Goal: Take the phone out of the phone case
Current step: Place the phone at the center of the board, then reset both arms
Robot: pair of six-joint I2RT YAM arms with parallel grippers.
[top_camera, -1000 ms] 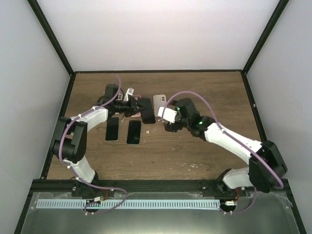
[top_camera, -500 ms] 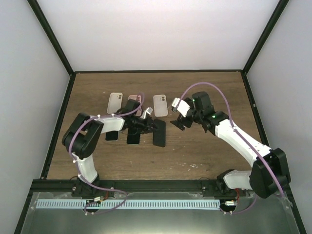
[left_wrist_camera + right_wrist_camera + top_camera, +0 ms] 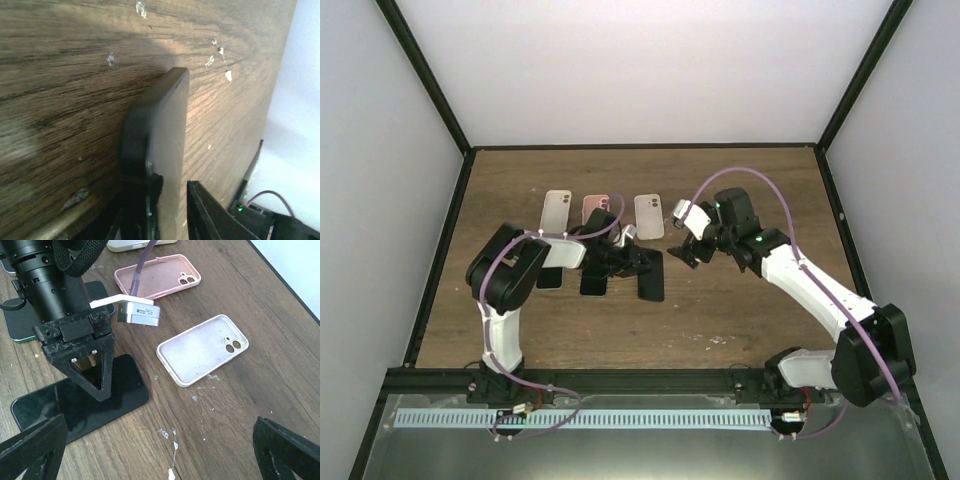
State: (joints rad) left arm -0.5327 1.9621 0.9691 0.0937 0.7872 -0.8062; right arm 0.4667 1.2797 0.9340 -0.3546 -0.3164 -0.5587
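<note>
A bare black phone (image 3: pixel 652 277) lies flat on the wood table, right of centre. My left gripper (image 3: pixel 628 262) straddles its far end, open a little. In the left wrist view the phone (image 3: pixel 167 125) runs edge-on between the jaws of the gripper (image 3: pixel 174 181), with a thin gap at the right finger (image 3: pixel 200 200). An empty cream phone case (image 3: pixel 202 347) lies just behind the phone (image 3: pixel 80 400). My right gripper (image 3: pixel 682 248) hovers wide open over bare wood beside them, holding nothing (image 3: pixel 160 440).
An empty pink case (image 3: pixel 597 208) and an empty white case (image 3: pixel 556 211) lie in the back row. Two more dark phones (image 3: pixel 595 281) (image 3: pixel 550 277) lie partly under my left arm. Black frame rails border the table.
My left gripper carried the black phone down to the right end of the front row, laid it flat, and its jaws parted slightly. My right gripper drew back to the right.
</note>
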